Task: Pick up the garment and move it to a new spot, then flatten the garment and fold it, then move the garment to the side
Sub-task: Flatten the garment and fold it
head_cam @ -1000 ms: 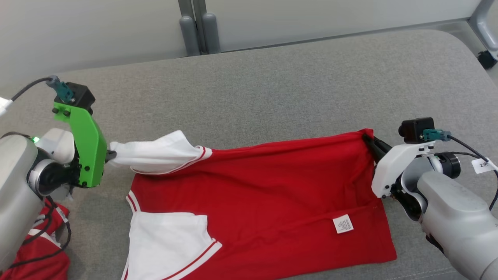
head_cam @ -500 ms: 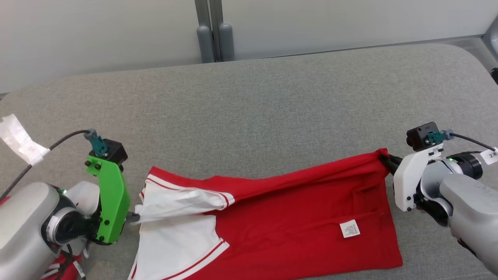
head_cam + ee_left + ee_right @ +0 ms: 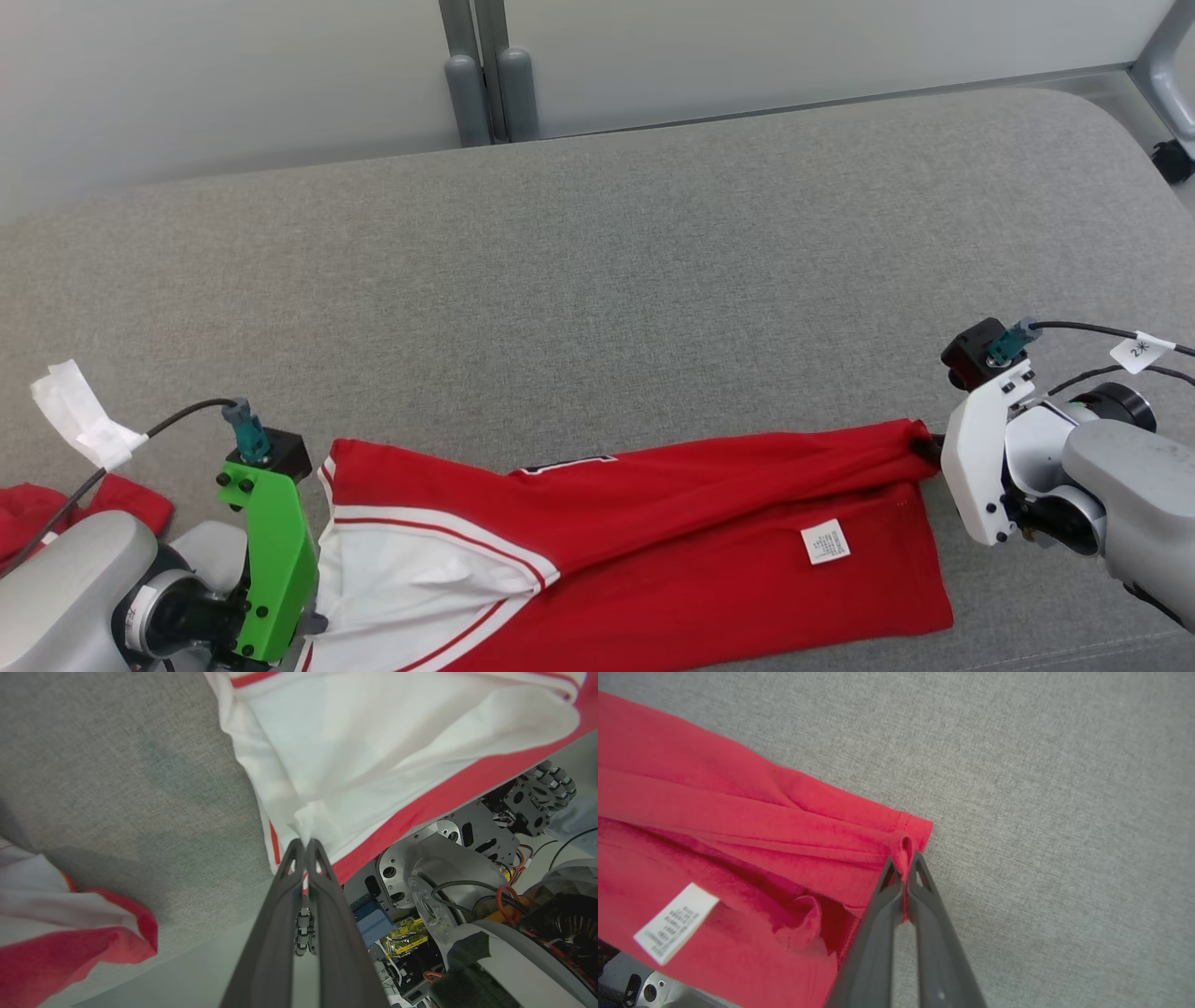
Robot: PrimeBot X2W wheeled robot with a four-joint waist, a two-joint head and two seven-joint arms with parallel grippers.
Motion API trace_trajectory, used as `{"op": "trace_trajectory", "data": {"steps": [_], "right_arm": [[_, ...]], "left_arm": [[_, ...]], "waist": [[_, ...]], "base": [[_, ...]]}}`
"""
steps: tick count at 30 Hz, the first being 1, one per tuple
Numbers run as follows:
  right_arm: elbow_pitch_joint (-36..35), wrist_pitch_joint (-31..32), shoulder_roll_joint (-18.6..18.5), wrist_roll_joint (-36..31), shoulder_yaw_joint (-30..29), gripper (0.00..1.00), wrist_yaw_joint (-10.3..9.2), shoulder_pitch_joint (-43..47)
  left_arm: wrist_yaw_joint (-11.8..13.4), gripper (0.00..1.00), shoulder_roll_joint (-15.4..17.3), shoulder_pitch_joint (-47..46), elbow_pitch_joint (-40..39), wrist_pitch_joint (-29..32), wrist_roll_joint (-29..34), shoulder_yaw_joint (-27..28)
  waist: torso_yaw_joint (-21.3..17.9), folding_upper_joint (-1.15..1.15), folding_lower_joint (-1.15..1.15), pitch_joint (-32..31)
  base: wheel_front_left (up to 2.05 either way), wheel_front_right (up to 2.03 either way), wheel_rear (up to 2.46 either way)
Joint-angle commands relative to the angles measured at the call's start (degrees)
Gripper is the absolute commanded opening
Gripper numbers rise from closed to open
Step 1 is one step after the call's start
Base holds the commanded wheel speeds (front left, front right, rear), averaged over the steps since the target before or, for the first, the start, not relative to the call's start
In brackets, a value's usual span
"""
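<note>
Red cloth jersey w/ white sleeves (image 3: 672,523) lies along the near edge of the grey fabric bench (image 3: 597,280), folded lengthwise and pulled taut btw both arms. Left gripper (image 3: 306,847) is clamped on white sleeve fabric at the jersey's left end. Right gripper (image 3: 904,861) is pinched on the red hem corner at the right end. Small white care label (image 3: 825,541) faces up nr that end. A 2nd red cloth (image 3: 37,504) sits further left, apart.
</note>
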Motion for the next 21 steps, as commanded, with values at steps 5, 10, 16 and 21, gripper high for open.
{"op": "trace_trajectory", "data": {"steps": [5,10,16,21], "right_arm": [[-0.36,2.87,-0.45,0.08,1.00,0.49,-0.12,-0.11],[-0.73,3.63,-0.06,-0.38,1.31,1.00,-0.11,0.37],[-3.78,1.92,-1.73,0.40,1.36,1.00,-0.11,0.03],[-6.21,-4.82,-4.25,2.39,-1.56,1.00,-0.11,0.64]], "left_arm": [[-0.02,0.27,-1.15,1.93,2.00,-0.20,0.16,-0.99],[-0.86,1.00,-1.89,2.08,3.56,-0.63,0.82,-1.62],[-1.46,1.00,-1.50,1.00,4.52,-3.21,1.47,-0.49],[-1.84,1.00,-0.81,1.68,2.84,-9.82,2.56,1.91]], "waist": [[-0.26,0.00,0.00,0.19],[-0.53,0.00,0.00,-0.75],[-0.55,0.00,0.00,-3.35],[-0.37,0.00,0.00,-5.56]], "base": [[0.00,0.00,0.00],[0.00,0.00,0.00],[0.00,0.00,0.00],[0.00,0.00,0.00]]}}
